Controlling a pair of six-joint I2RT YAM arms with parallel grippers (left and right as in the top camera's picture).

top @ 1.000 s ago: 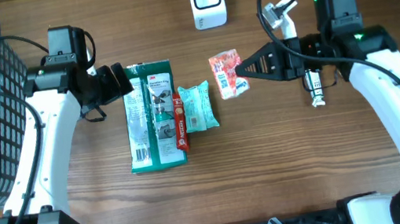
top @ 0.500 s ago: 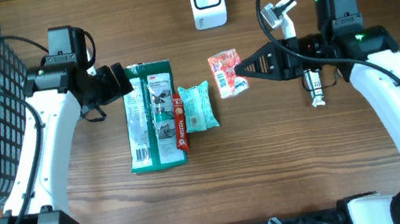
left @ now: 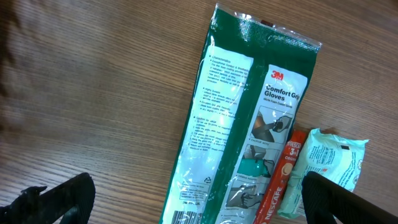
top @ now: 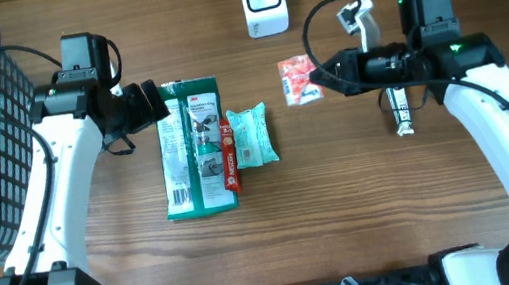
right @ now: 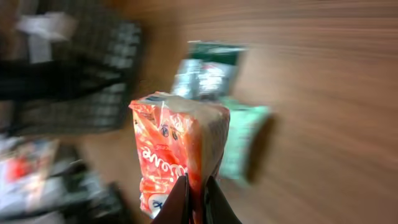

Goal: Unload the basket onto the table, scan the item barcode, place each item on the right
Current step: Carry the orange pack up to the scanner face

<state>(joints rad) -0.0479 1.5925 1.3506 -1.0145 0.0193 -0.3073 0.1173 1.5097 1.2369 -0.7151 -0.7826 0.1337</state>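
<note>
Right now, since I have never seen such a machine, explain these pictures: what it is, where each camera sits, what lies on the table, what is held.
The machine is a two-armed robot at a table. One picture looks down from above; the other two come from a camera on each wrist. On the table lie a green pack of gloves, a red coffee stick and a pale green packet. A grey basket stands at the left, and a small white box, probably the scanner, at the far edge. The left gripper is open and empty beside the gloves. The right gripper is shut on a red snack packet.
</note>
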